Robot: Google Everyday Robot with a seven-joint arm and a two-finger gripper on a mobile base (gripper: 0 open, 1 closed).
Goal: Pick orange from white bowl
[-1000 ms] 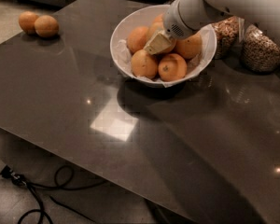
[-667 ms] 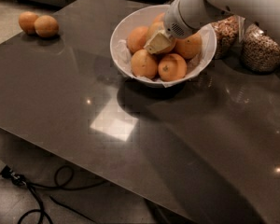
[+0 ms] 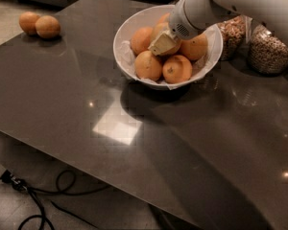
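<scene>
- Where the white arm [image 3: 240, 1] reaches in from the upper right, its gripper [image 3: 162, 43] sits low among the fruit in the white bowl [image 3: 122, 37], near the middle of the pile.
- Gripper state: cannot tell, spread or closed. Its cream-coloured end lies against the fruit.
- The orange [image 3: 156, 31], paler yellow-orange, is at the bowl's centre, partly hidden behind the gripper.
- Smaller oranges [image 3: 149, 65] ring it: two touching at the front, others left, right and back.
- Crinkled white paper [image 3: 204, 63] lines the bowl, which stands on a dark table [image 3: 86, 104].
- Pair of oranges [image 3: 48, 27] at the far left corner, well apart from the bowl.
- Glass jars [image 3: 266, 51] of nuts just beside the bowl's right.
- Black cable [image 3: 33, 195] on the floor, lower left.
</scene>
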